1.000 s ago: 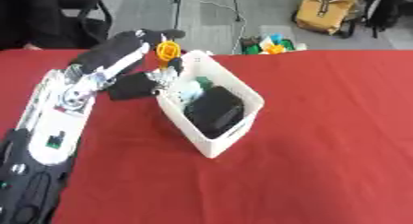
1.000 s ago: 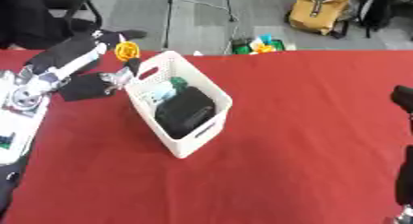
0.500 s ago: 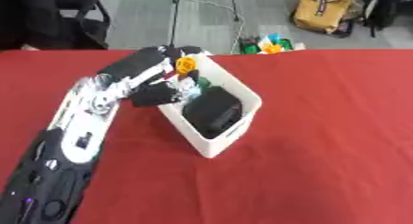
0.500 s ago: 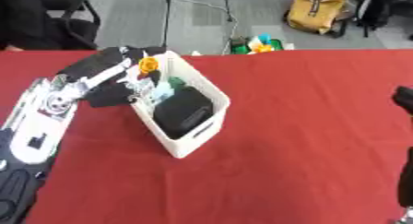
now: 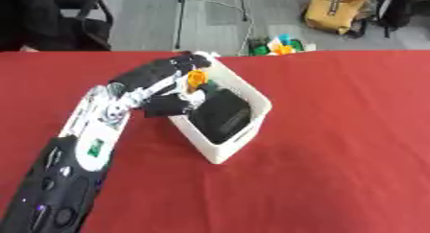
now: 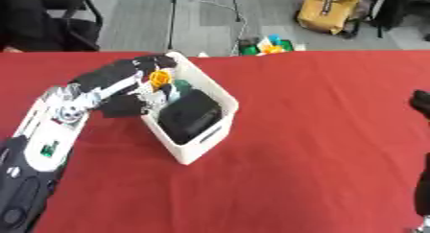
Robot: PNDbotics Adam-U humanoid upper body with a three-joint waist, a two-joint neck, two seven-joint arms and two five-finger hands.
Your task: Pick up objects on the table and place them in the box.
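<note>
Left eye view: small orange object (image 5: 197,77) pinched in left hand (image 5: 165,86) over white rectangular plastic box (image 5: 248,122) on red surface (image 5: 336,145); bulky black item (image 5: 220,115) seen inside. Right hand (image 6: 423,102) at right edge, finger state cannot be told.

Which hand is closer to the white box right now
Left. The left hand is over the white box, holding a small orange object above it; the right hand sits far off at the right edge.

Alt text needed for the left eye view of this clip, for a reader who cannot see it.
The robot's left hand holds a small orange object over the rim of a white box on a red table. A large black item already lies inside the box.
</note>
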